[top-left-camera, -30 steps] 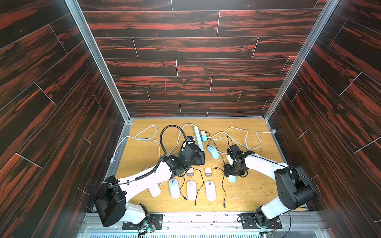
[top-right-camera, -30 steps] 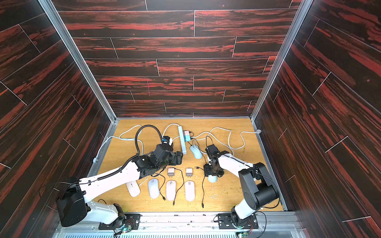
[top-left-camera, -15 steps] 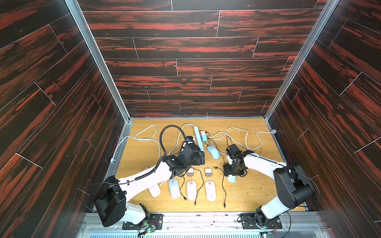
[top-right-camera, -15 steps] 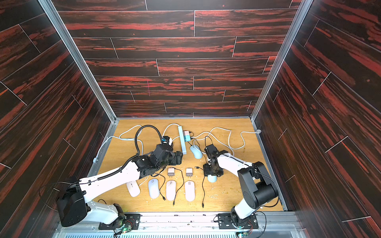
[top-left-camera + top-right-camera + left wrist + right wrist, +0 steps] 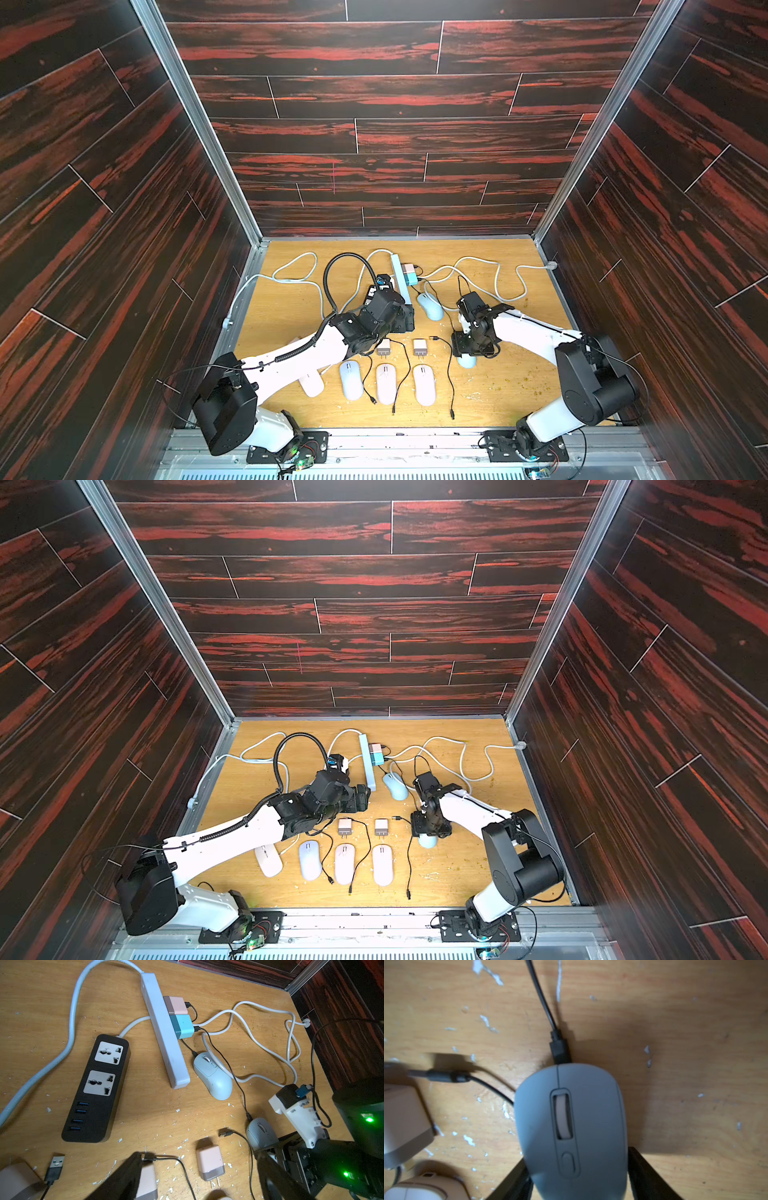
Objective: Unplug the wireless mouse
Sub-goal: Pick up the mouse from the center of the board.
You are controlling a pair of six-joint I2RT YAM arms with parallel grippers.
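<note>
Mouse sits clamped between the 2 fingers of right gripper, plug just ahead of them. Left gripper, wide open and empty, should pinch that plug and pull straight.

black power strip, loose pink charger, wooden tabletop

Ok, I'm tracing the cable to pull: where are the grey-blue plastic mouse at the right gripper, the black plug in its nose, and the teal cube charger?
grey-blue plastic mouse [image 5: 591,1118]: right wrist view, upper shell.
black plug [image 5: 560,1051]: right wrist view, connector body.
teal cube charger [image 5: 184,1025]: left wrist view, top face.
</note>
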